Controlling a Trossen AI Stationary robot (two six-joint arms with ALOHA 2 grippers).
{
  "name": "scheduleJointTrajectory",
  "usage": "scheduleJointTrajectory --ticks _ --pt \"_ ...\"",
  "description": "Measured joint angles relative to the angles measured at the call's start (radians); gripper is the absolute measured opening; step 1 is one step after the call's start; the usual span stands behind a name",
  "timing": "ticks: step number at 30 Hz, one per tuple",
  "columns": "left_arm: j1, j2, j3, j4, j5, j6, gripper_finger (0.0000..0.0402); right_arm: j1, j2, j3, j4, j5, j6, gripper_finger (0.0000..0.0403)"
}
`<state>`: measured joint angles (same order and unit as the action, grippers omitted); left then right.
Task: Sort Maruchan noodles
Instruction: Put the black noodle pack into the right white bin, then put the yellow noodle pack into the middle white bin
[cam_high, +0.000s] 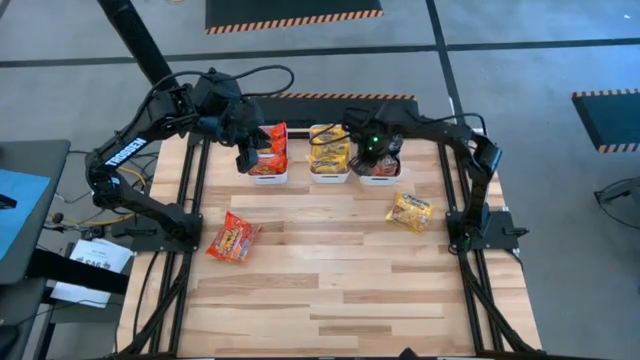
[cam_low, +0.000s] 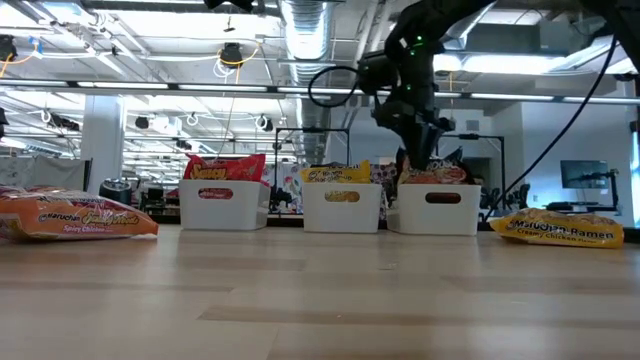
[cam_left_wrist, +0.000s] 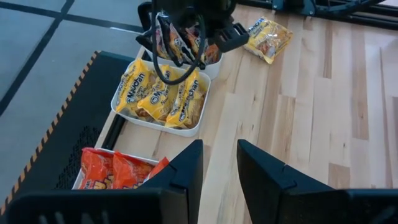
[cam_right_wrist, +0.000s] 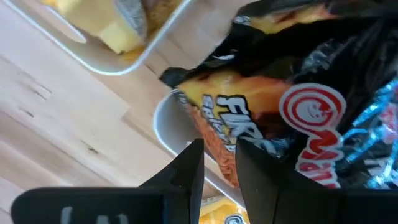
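Note:
Three white trays stand in a row at the table's far side. The left tray (cam_high: 268, 178) holds red packets (cam_left_wrist: 118, 171), the middle tray (cam_high: 329, 177) yellow packets (cam_left_wrist: 161, 96), and the right tray (cam_high: 380, 181) dark packets (cam_right_wrist: 292, 118). My left gripper (cam_left_wrist: 219, 168) hovers over the left tray's near side, open and empty. My right gripper (cam_right_wrist: 219, 165) points down over the right tray (cam_low: 433, 210), open by a narrow gap, its fingers at a dark packet's upper edge (cam_low: 432, 165). A red-orange packet (cam_high: 233, 240) and a yellow packet (cam_high: 410, 211) lie flat on the table. My right gripper comes from above at the upper edge of a dark packet (cam_right_wrist: 249, 134) that stands in the right tray. I cannot tell whether its fingers touch the packet.
The loose red-orange packet (cam_low: 75, 217) lies near the table's left edge, and the loose yellow one (cam_low: 560, 228) near the right arm's base. The wooden table's near half (cam_high: 330, 300) is bare. Black frame rails run along both sides.

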<state>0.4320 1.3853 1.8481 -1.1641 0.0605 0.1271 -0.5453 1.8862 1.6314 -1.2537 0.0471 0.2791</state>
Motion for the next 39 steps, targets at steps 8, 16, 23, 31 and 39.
scheduleJointTrajectory --ticks 8,16,23,31,39 --pt "0.000 0.000 0.000 0.000 0.000 0.007 0.0086 -0.011 0.000 -0.079 -0.017 -0.023 -0.010 0.0116" --pt "0.000 0.001 0.000 0.006 0.000 0.022 0.0086 0.010 0.000 -0.098 0.014 -0.023 -0.008 0.0116" --pt "0.000 0.008 0.000 0.004 0.000 0.022 0.0086 -0.009 0.000 -0.098 0.110 -0.001 0.012 0.0116" --pt "0.000 0.009 0.000 0.003 0.000 0.026 0.0086 -0.008 0.000 -0.120 0.068 -0.024 0.007 0.0116" --pt "0.000 0.009 0.000 0.003 0.000 0.010 0.0086 0.042 -0.011 -0.015 -0.069 -0.031 0.007 0.0116"
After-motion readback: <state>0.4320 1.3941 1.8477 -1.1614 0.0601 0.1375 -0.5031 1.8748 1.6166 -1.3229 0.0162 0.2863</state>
